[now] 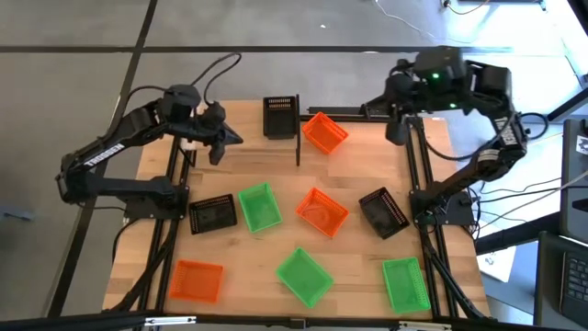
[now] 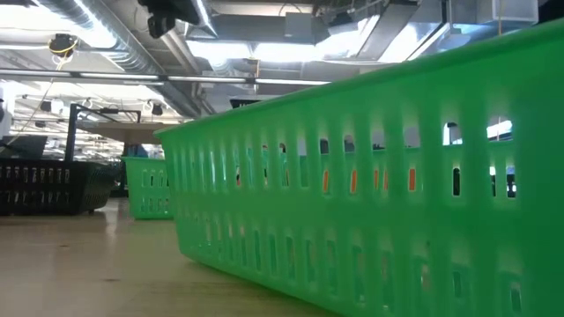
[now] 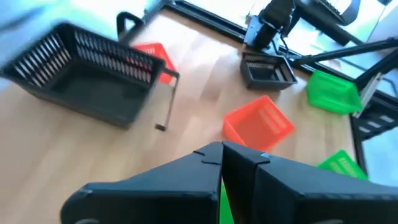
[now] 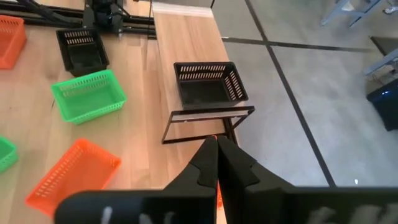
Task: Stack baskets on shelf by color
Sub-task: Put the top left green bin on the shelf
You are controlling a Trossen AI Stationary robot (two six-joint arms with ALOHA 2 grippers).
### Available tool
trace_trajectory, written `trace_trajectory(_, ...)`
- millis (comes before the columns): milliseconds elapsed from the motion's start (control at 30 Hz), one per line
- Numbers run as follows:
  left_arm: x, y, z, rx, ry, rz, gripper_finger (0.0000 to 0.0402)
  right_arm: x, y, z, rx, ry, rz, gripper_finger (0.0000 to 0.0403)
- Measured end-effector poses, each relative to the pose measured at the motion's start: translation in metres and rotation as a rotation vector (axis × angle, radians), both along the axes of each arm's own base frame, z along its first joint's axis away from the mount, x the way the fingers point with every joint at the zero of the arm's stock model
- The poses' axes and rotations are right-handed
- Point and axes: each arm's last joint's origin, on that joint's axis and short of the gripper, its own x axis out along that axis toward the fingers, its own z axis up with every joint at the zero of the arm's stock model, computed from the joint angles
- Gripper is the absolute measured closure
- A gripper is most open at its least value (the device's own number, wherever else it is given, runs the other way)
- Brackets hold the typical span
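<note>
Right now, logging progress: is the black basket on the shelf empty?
Empty: the black basket on the shelf shows a bare floor inside.

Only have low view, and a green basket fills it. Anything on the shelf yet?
Observer: One black basket sits on the shelf, with nothing stacked in it.
Operator: Grippers holding anything?
Observer: No. The left gripper and right gripper are both shut and empty, up at the shelf end of the table.
Operator: Which green one is blocking me?
Observer: Probably the green basket in the middle of the near edge, lying askew.
</note>
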Motion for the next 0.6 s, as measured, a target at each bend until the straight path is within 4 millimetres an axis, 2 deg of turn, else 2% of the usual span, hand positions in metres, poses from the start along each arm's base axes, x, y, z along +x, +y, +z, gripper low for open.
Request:
trace_trajectory(133, 0.001, -0.006, -0.005, -0.106, 0.035, 0.015, 0.0389, -0.014, 0.004, 0.006, 0.004, -0.037, -0.011, 0.0403)
trace_trajectory(367, 0.008, -0.011, -0.022, -0.183, 0.200, -0.013, 0.0332, -0.032, 0.010, 0.012, -0.009, -0.073, -0.010, 0.0403)
trace_trajectory(600, 0.025, -0.020, -0.047, -0.025, 0.360, -0.189, 0.0324, -0.042, 0.014, 0.015, -0.014, -0.085, -0.009, 0.0403)
